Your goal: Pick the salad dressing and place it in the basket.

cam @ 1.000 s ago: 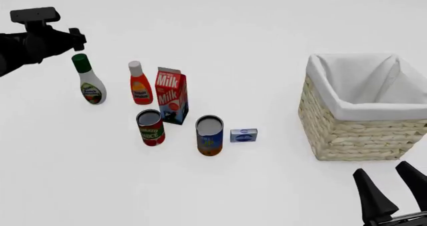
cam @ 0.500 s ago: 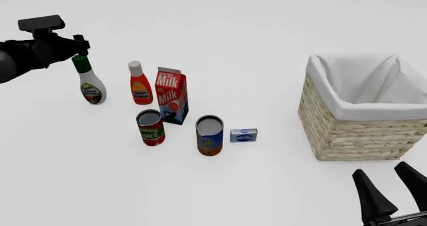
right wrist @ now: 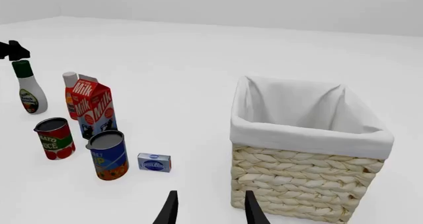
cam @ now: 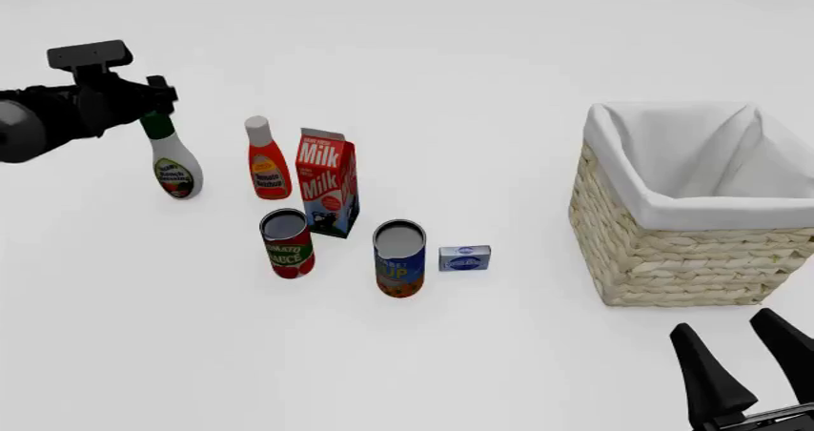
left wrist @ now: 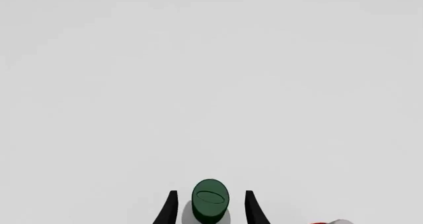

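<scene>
On a white tabletop [cam: 509,50], the salad dressing [cam: 172,164] stands upright at about ten o'clock in the front view, left of a red bottle [cam: 266,159] and a milk carton [cam: 328,181]. The left pincer [cam: 159,102] is spread open around the bottle's dark green cap; in the left wrist view, its black fingers [left wrist: 168,211] flank the cap with gaps on both sides. The basket [cam: 674,250] sits at three o'clock, well apart. The right pincer [cam: 757,364] hangs released at five o'clock, holding nothing.
</scene>
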You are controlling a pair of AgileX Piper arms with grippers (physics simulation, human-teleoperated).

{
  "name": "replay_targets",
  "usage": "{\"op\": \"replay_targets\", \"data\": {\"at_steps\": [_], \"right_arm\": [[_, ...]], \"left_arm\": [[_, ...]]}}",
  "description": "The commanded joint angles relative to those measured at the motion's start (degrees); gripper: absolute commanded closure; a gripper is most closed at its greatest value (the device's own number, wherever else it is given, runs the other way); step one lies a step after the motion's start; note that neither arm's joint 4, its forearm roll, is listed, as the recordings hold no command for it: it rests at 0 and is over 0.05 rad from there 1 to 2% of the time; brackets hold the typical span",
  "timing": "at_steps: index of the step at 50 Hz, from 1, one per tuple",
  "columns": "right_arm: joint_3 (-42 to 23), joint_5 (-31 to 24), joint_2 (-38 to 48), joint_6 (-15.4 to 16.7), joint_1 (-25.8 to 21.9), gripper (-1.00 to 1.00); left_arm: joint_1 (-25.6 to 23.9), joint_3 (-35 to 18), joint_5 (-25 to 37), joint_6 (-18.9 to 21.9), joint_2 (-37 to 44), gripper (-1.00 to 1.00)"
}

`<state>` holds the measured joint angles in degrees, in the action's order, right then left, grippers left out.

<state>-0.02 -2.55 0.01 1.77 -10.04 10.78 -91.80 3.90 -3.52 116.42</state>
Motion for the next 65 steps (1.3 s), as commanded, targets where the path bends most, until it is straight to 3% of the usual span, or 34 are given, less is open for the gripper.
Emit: {"op": "replay_targets", "data": {"at_steps": [1,46,47,65], "right_arm": [[0.0,-0.1,0.0,0.0,0.1,-1.00],[0.0,-0.5,0.0,0.0,-0.5,-1.00],[0.0,-0.6,0.0,0.0,-0.5,-1.00],[0.0,-0.8,0.0,-0.1,-0.7,-1.00]], "left_arm": [[0.3,-1.6,0.5,0.1,2.1,-1.00],[-0.1,-0.1,-1.7,-0.4,5.5,-1.00],[-0.1,0.1,-2.0,-0.4,5.4,1.00],[0.9,2.8,-4.6,1.7,0.2,1.00]]}}
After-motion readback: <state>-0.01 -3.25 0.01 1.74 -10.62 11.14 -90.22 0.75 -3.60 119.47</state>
